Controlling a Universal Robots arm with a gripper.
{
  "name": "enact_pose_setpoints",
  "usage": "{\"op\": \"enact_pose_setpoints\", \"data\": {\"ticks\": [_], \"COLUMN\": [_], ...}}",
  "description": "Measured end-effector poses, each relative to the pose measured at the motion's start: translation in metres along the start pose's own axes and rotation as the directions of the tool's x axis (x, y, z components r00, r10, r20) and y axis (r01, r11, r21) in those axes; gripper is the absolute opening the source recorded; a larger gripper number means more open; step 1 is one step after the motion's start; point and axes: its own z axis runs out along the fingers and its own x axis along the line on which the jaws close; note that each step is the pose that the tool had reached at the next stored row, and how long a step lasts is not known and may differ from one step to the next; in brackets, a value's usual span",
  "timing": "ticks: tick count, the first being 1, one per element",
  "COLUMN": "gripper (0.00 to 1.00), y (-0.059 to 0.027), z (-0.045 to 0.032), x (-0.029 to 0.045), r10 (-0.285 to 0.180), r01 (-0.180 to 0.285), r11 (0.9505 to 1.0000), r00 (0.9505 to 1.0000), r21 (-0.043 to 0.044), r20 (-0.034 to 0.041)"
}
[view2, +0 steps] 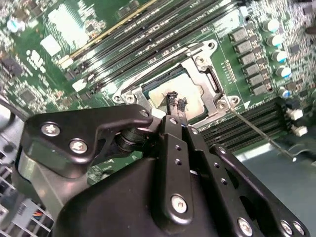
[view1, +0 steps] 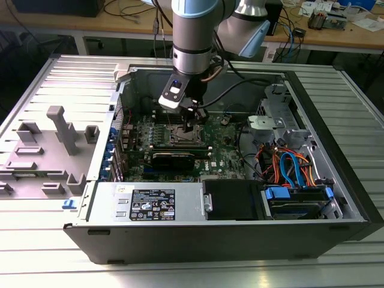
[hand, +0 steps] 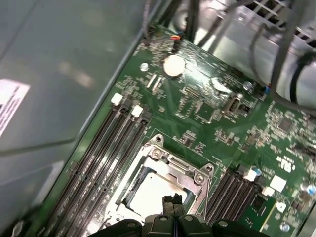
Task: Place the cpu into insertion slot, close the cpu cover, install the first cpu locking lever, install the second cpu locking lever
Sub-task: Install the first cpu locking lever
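Note:
My gripper (view1: 193,125) reaches down into the open computer case, right over the insertion slot (view1: 182,137) on the green board. In both wrist views its black fingertips are pressed together just above the cpu (view2: 157,91) (hand: 147,193), with nothing between them. The cpu's dull silver top lies flat inside the socket. The cpu cover (view2: 211,81) (hand: 180,170), a silver frame, lies down around it. A thin wire locking lever (view2: 261,134) sticks out from one socket corner across the memory slots, raised and unlatched.
Long black memory slots (view2: 148,34) (hand: 103,148) run along both sides of the socket. A power supply (view1: 156,204) and a drive cage with orange and blue cables (view1: 288,168) fill the case front. Grey fixtures (view1: 60,129) stand at the exterior view's left.

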Motion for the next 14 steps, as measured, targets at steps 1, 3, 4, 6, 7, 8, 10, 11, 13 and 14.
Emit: {"op": "enact_pose_setpoints", "data": {"ticks": [1, 3, 4, 6, 7, 8, 10, 11, 13, 14], "gripper": [0.11, 0.11, 0.11, 0.11, 0.11, 0.11, 0.11, 0.11, 0.11, 0.11], "y": [0.0000, 0.0000, -0.0001, -0.0001, -0.0001, -0.0001, -0.0001, -0.0001, -0.0001, -0.0001], "z": [0.0000, -0.0003, -0.0022, -0.0073, -0.0095, -0.0114, -0.0116, -0.0117, -0.0118, -0.0117], "x": [0.0000, 0.0000, -0.0001, -0.0003, -0.0004, -0.0005, -0.0005, -0.0005, -0.0005, -0.0005], "r10": [-0.028, -0.061, -0.067, -0.072, -0.074, -0.079, -0.101, -0.126, -0.166, -0.184], "r01": [0.028, 0.061, 0.067, 0.072, 0.074, 0.079, 0.101, 0.126, 0.166, 0.184], "r11": [0.9996, 0.9981, 0.9977, 0.9974, 0.9972, 0.9969, 0.9948, 0.9921, 0.9862, 0.9830], "r00": [0.9996, 0.9981, 0.9977, 0.9974, 0.9972, 0.9969, 0.9948, 0.9921, 0.9862, 0.9830], "r21": [-0.0013, -0.0025, -0.0024, -0.0029, -0.0031, -0.0033, -0.0044, -0.0051, -0.0066, -0.0075], "r20": [0.0003, 0.0008, 0.0013, 0.0013, 0.0012, 0.0014, 0.0013, 0.0017, 0.0024, 0.0027]}}
